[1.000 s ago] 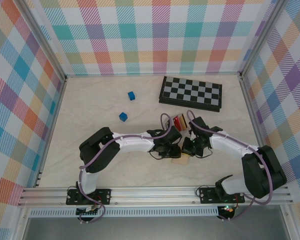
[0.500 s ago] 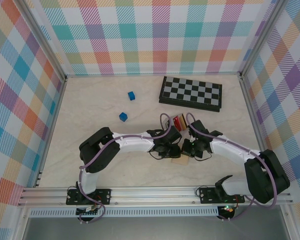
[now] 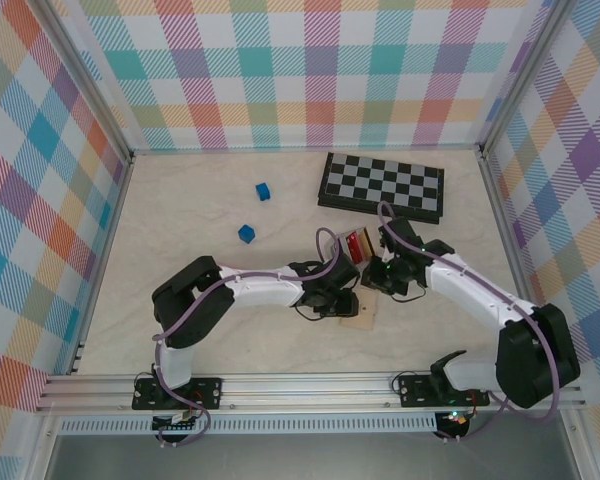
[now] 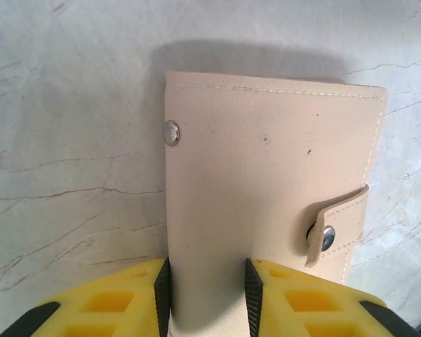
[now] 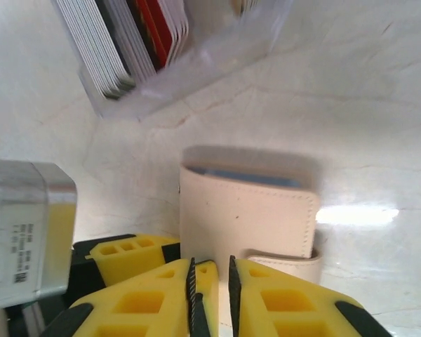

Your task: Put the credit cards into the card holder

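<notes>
The card holder [image 4: 266,182] is resting on the table [image 4: 70,105] between the two arms. Its near edge is running in between the pads of the left tool [image 4: 205,282], which is parted over it at a middling width. The right tool [image 5: 212,281] is hovering just above it, jaws parted to a slit with nothing showing between them. The credit cards [image 5: 151,28] are standing packed on edge in a clear case [image 5: 196,67] just beyond. They are probably going to handle as light, stiff and slick, so pinching one by its exposed top edge is looking best. The soft holder is likely needing steadying near its fold.
</notes>
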{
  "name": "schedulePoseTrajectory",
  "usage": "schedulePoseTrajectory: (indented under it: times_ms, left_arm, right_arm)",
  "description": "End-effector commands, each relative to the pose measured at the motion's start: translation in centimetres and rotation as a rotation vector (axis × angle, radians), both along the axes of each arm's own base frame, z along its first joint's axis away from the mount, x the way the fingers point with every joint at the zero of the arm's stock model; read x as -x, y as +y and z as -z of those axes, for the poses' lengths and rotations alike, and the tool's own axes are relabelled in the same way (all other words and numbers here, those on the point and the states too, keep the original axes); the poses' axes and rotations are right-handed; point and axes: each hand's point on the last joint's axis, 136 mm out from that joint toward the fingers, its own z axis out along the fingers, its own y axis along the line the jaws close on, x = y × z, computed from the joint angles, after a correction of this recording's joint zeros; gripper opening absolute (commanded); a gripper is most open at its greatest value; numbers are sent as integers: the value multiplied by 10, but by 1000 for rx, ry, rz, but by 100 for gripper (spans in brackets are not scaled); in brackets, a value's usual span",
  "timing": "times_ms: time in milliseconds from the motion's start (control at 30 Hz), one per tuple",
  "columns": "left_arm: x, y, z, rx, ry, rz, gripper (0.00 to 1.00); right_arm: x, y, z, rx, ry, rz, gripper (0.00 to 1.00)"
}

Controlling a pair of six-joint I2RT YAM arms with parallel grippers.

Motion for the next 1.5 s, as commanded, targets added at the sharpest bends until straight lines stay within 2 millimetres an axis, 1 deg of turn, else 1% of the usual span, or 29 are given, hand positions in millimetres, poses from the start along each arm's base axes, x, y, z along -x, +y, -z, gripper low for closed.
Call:
schedulePoseTrajectory:
  times_ms: [0, 33, 100, 133, 167, 233, 300, 333, 367, 400, 467, 533, 567, 600, 667, 733, 800, 867, 933, 1000, 1100, 1167, 1233, 1267, 1333, 1367, 1400, 1433, 1467]
  left_arm:
    - [1, 2, -17, 30, -49, 7, 39]
    - [0, 3, -22, 42, -61, 1, 42]
    - [-4, 9, -35, 63, -103, -19, 49]
    - [-8, 15, -41, 62, -129, -36, 52]
    - [-13, 24, -51, 59, -171, -57, 56]
    - [-29, 49, -70, 31, -260, -103, 67]
    - [-51, 94, -90, -67, -371, -176, 79]
    - [-62, 117, -99, -116, -417, -216, 82]
    - [-76, 147, -108, -184, -468, -269, 84]
    - [-88, 179, -118, -253, -518, -332, 85]
    - [-107, 238, -133, -380, -608, -439, 88]
    - [-117, 301, -144, -533, -681, -596, 99]
    - [-120, 327, -147, -600, -713, -647, 100]
    - [-121, 350, -150, -665, -737, -692, 100]
    - [-120, 384, -151, -748, -733, -760, 100]
    - [-122, 408, -145, -784, -727, -812, 100]
    - [-129, 423, -138, -791, -788, -849, 100]
    - [-134, 428, -132, -776, -863, -860, 100]
    - [-139, 430, -118, -730, -924, -864, 100]
    - [-143, 437, -101, -723, -916, -859, 100]
    - [-155, 433, -83, -738, -887, -788, 100]
    - [-167, 424, -88, -691, -951, -744, 100]
    - [-177, 419, -87, -640, -995, -714, 100]
    - [-181, 421, -83, -620, -996, -710, 100]
    - [-188, 416, -73, -567, -999, -672, 100]
    - [-188, 411, -69, -548, -974, -635, 100]
    - [-188, 406, -68, -511, -995, -612, 100]
    - [-186, 406, -66, -489, -998, -611, 100]
    - [-183, 406, -57, -472, -989, -603, 100]
  right_arm:
    - [4, -26, -5, 74, -3, 49, 25]
    - [3, -33, -6, 91, -16, 69, 27]
    - [-2, -60, -9, 161, -48, 144, 40]
    - [-6, -72, -13, 192, -71, 177, 42]
    - [-12, -87, -19, 233, -106, 211, 44]
    - [-25, -115, -33, 324, -186, 293, 58]
    - [-44, -135, -51, 431, -312, 316, 68]
    - [-54, -143, -56, 480, -368, 323, 74]
    - [-65, -155, -58, 554, -428, 339, 81]
    - [-77, -162, -56, 624, -486, 312, 83]
    - [-100, -162, -52, 696, -576, 219, 85]
    - [-117, -168, -43, 735, -622, 217, 88]
    - [-125, -170, -37, 742, -644, 214, 89]
    - [-132, -172, -29, 751, -671, 207, 89]
    - [-142, -163, -23, 732, -722, 150, 89]
    - [-150, -156, -18, 714, -762, 106, 89]
    - [-159, -156, -10, 670, -811, 91, 89]
    - [-164, -155, -4, 618, -778, 55, 89]
    - [-167, -154, -3, 528, -782, 55, 87]
    - [-164, -150, -8, 465, -823, 44, 87]
    - [-157, -141, -17, 428, -905, 18, 86]
    - [-152, -135, -21, 398, -993, 16, 87]
    - [-151, -131, -12, 410, -1032, 1, 87]
    - [-154, -132, -5, 416, -1016, 7, 87]
    - [-156, -138, -1, 426, -979, 37, 88]
    - [-157, -143, -3, 445, -992, 69, 90]
    - [-157, -153, -1, 470, -961, 127, 100]
    - [-157, -158, -2, 474, -961, 153, 100]
    - [-157, -159, -2, 474, -957, 154, 100]
